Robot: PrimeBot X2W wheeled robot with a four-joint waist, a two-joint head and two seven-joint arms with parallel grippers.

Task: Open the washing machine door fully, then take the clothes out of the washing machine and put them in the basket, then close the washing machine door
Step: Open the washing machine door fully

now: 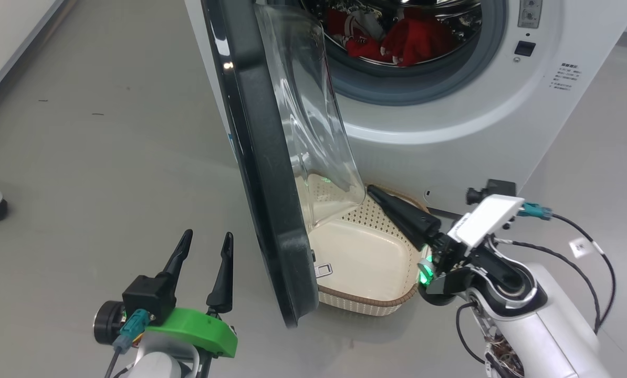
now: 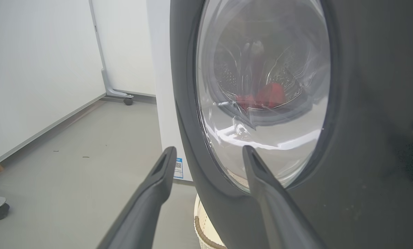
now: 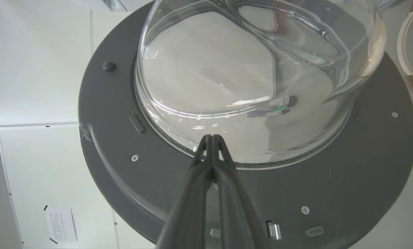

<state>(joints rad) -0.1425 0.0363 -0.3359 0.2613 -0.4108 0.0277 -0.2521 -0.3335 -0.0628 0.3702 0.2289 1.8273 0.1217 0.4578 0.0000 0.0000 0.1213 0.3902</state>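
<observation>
Both empty: left claw [image 1: 209, 234] wide, right claw [image 1: 372, 189] closed beside domed glass door [image 1: 263, 173].

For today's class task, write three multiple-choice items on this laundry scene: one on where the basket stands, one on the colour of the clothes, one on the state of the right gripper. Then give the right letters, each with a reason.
1. The basket stands:
A. on the floor before the washing machine, beside the open washing machine door
B. on top of the machine
C. held up by an arm

2. The clothes are:
A. blue
B. red
C. green

3. The right gripper is:
A. wide open
B. shut on cloth
C. shut, holding nothing

Answers:
1. A, its base rests on the grey floor by the door.
2. B, red fabric lies inside the machine.
3. C, its jaws meet with nothing between them.
</observation>
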